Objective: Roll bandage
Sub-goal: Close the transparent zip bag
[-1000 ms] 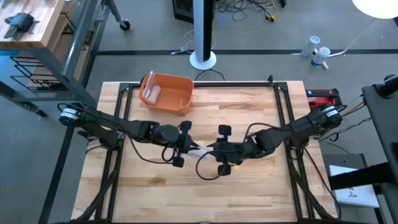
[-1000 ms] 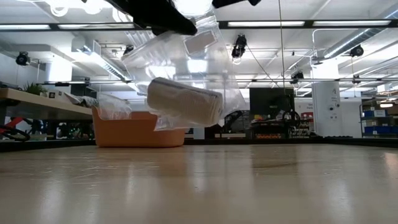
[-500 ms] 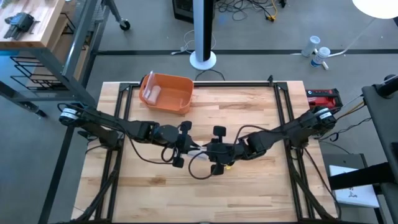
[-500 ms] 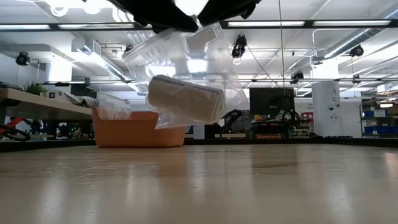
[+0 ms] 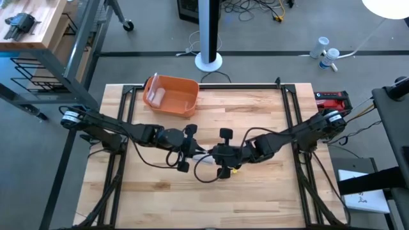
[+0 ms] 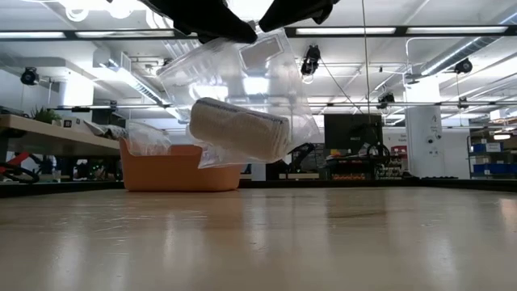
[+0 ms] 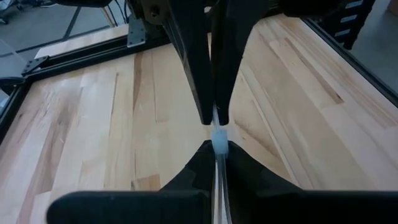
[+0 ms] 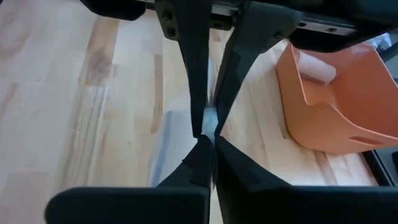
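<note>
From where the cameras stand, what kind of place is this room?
Probably a robotics lab or workshop: a wooden table with two arms mounted on it, a workbench to one side, ceiling strip lights, and shelving behind.

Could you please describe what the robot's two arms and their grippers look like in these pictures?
Both arms are dark, jointed and slim, with black cables looping loosely beside them. The left gripper and right gripper each carry two black fingers that are long, flat and taper toward the tips. No markings are readable.
</note>
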`<state>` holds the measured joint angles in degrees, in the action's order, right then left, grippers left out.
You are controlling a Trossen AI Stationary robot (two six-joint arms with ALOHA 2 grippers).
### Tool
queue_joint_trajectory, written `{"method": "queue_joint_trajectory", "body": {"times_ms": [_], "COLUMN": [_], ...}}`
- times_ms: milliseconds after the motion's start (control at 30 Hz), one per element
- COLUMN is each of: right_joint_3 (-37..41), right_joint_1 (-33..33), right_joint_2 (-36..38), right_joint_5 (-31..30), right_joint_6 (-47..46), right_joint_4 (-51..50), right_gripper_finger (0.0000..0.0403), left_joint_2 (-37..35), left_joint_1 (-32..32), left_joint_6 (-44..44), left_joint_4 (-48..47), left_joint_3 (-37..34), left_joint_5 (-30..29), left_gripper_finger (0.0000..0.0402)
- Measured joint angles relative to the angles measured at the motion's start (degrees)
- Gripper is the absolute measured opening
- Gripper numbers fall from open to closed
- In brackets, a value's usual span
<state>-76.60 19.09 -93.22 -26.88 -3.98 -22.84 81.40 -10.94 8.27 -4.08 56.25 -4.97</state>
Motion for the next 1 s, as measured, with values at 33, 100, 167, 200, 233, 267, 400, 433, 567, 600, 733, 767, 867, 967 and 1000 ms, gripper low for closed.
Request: {"method": "queue_joint_trajectory", "body": {"times_ms": [33, 100, 167, 200, 233, 267, 400, 433, 567, 600, 733, 767, 867, 967, 1000], "right_joint_3": [0.0, -0.1, -0.1, 0.0, 0.0, 0.0, 0.0, 0.0, 0.0, 0.0, 0.0, 0.0, 0.1, 0.5, 0.6], "right_joint_1": [0.0, 0.0, 0.1, 0.2, 0.5, 0.7, 2.1, 2.3, 2.7, 2.7, 2.6, 2.6, 2.3, 1.9, 1.7], "right_joint_2": [0.1, 0.6, 1.2, 1.8, 2.1, 2.4, 3.9, 4.2, 5.3, 5.4, 5.1, 5.1, 5.1, 5.0, 5.0], "right_joint_5": [0.1, 0.3, 0.3, 0.3, 0.3, 0.3, 0.3, 0.2, 0.3, 0.3, 0.3, 0.3, 0.2, 0.3, 0.3], "right_joint_6": [-0.1, -0.8, -1.7, -2.0, -2.0, -1.7, -0.5, -0.5, -1.2, -1.2, -1.7, -2.0, -3.7, -6.9, -8.0], "right_joint_4": [-0.4, -1.6, -3.3, -4.6, -5.1, -4.7, -5.8, -6.3, -7.8, -7.7, -8.0, -8.0, -7.8, -7.8, -7.8], "right_gripper_finger": [0.0002, 0.0002, 0.0001, 0.0001, 0.0001, 0.0001, 0.0001, 0.0001, 0.0, 0.0, 0.0, 0.0, 0.0, 0.0, 0.0], "left_joint_2": [-0.1, -0.5, -0.8, -1.0, -1.2, -1.3, -1.7, -1.7, -1.7, -1.7, -1.1, -0.7, 1.2, 3.3, 3.8], "left_joint_1": [-0.1, -0.2, -0.2, -0.3, -0.4, -0.4, -0.4, -0.4, -0.5, -0.5, -0.6, -0.6, -0.7, -0.7, -0.7], "left_joint_6": [0.0, 0.0, 0.0, 0.0, 0.0, 0.0, -0.2, -0.2, 0.0, 0.0, 0.2, 0.5, 2.3, 3.3, 3.3], "left_joint_4": [-0.2, -0.8, -1.4, -2.7, -3.3, -3.5, -4.5, -4.4, -3.6, -3.2, -1.5, -0.7, 3.2, 8.2, 9.6], "left_joint_3": [0.1, 0.1, 0.2, 0.1, 0.0, 0.0, 0.2, 0.2, 0.0, 0.0, -0.1, -0.2, -0.2, -0.2, -0.2], "left_joint_5": [0.0, 0.5, 1.2, 1.5, 1.6, 1.9, 1.9, 1.9, 1.9, 1.9, 2.1, 2.1, 2.4, 2.2, 1.7], "left_gripper_finger": [0.0009, 0.0009, 0.0008, 0.0007, 0.0007, 0.0006, 0.0, 0.0001, 0.0008, 0.001, 0.0027, 0.0034, 0.0062, 0.0096, 0.0108]}}
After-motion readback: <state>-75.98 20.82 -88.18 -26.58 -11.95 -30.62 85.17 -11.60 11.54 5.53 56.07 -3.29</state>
